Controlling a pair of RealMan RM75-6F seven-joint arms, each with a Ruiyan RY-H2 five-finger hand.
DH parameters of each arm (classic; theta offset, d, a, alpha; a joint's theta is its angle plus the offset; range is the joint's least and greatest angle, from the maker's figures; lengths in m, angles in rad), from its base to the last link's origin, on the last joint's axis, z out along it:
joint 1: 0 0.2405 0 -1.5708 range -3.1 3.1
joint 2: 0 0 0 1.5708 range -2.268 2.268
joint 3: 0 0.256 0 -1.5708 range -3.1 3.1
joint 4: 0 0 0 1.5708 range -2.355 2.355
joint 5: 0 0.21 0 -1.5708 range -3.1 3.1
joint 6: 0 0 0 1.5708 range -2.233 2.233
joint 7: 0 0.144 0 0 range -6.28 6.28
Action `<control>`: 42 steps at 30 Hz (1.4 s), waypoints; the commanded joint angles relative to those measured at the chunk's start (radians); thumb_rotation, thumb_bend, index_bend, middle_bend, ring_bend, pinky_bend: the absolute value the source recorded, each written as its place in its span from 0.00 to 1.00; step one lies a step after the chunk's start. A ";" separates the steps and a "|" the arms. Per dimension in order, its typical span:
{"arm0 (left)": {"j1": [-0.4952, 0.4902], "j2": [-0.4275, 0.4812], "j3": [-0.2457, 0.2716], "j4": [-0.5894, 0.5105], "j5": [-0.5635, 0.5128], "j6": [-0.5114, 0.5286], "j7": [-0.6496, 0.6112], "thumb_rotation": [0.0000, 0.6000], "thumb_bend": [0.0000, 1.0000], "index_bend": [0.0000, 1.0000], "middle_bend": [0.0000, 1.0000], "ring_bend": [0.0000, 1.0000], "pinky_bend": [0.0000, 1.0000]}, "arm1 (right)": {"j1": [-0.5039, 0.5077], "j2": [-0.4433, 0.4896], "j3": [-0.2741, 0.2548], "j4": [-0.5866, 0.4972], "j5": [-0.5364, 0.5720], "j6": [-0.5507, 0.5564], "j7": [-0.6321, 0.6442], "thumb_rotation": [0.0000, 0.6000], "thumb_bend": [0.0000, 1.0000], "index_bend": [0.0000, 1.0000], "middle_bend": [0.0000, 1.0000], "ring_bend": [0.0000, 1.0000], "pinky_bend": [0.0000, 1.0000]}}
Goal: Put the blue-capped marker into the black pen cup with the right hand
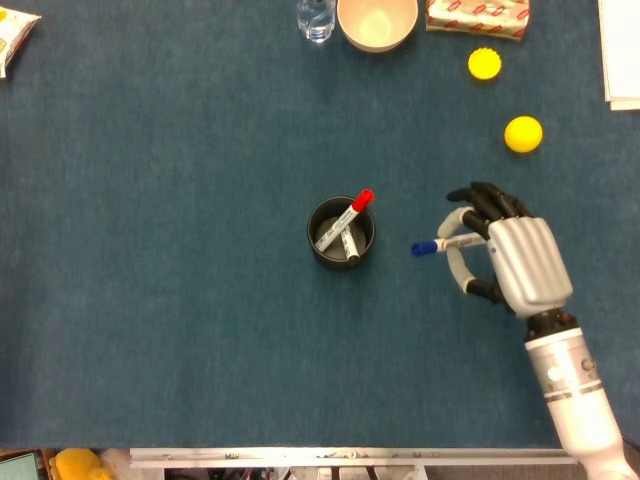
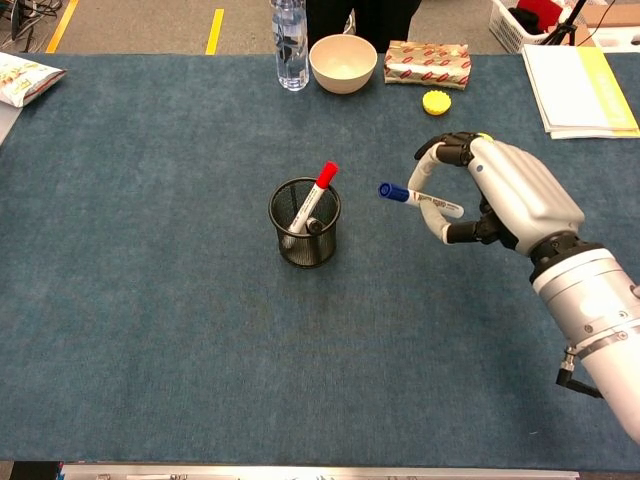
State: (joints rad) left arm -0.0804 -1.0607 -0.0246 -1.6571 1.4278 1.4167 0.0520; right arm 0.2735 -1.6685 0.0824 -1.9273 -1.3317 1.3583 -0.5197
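Observation:
My right hand [image 1: 510, 258] [image 2: 505, 195] pinches the blue-capped marker [image 1: 440, 244] [image 2: 418, 199] in the air above the table, its blue cap pointing left toward the cup. The black mesh pen cup [image 1: 341, 232] [image 2: 305, 222] stands upright at the table's middle, a short way left of the marker's cap. Inside it lean a red-capped marker [image 1: 345, 217] [image 2: 314, 196] and a black-capped one [image 1: 349, 246]. My left hand shows in neither view.
At the back stand a water bottle [image 2: 289, 42], a cream bowl [image 2: 343, 62] and a patterned packet [image 2: 428, 63]. A yellow cap [image 2: 436, 102] and a yellow ball [image 1: 523, 134] lie in front of the packet. Papers [image 2: 580, 88] sit at the far right, a snack bag [image 2: 27, 78] at the far left.

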 commanded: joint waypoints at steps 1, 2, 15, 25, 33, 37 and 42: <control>0.000 0.000 0.000 -0.001 0.000 -0.001 0.003 1.00 0.15 0.46 0.37 0.28 0.45 | 0.004 -0.003 0.016 -0.001 -0.006 0.008 0.017 1.00 0.41 0.60 0.29 0.16 0.22; -0.001 0.000 0.001 -0.001 0.001 -0.001 0.003 1.00 0.15 0.46 0.37 0.28 0.45 | 0.005 -0.005 0.020 0.000 -0.009 0.011 0.023 1.00 0.41 0.60 0.29 0.16 0.22; -0.003 -0.003 0.000 0.002 -0.003 -0.006 0.004 1.00 0.15 0.46 0.37 0.28 0.45 | 0.028 -0.044 0.047 -0.010 -0.061 0.012 0.115 1.00 0.41 0.60 0.29 0.16 0.22; -0.004 -0.004 0.001 0.004 -0.006 -0.011 0.008 1.00 0.15 0.46 0.37 0.28 0.45 | 0.053 -0.049 0.086 -0.071 -0.079 0.018 0.099 1.00 0.41 0.60 0.29 0.16 0.22; -0.006 -0.005 0.001 0.004 -0.010 -0.015 0.013 1.00 0.15 0.46 0.37 0.28 0.45 | 0.081 -0.074 0.111 -0.101 -0.086 0.015 0.084 1.00 0.41 0.60 0.29 0.16 0.22; -0.007 -0.005 0.002 0.004 -0.011 -0.018 0.012 1.00 0.15 0.46 0.37 0.28 0.45 | 0.095 -0.097 0.118 -0.103 -0.089 0.013 0.086 1.00 0.41 0.60 0.29 0.16 0.22; -0.007 -0.005 0.002 0.005 -0.013 -0.020 0.010 1.00 0.15 0.46 0.37 0.28 0.45 | 0.109 -0.128 0.123 -0.090 -0.093 0.011 0.102 1.00 0.41 0.60 0.29 0.16 0.22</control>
State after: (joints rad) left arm -0.0875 -1.0658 -0.0230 -1.6516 1.4147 1.3967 0.0619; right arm 0.3797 -1.7921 0.2045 -2.0206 -1.4236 1.3700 -0.4217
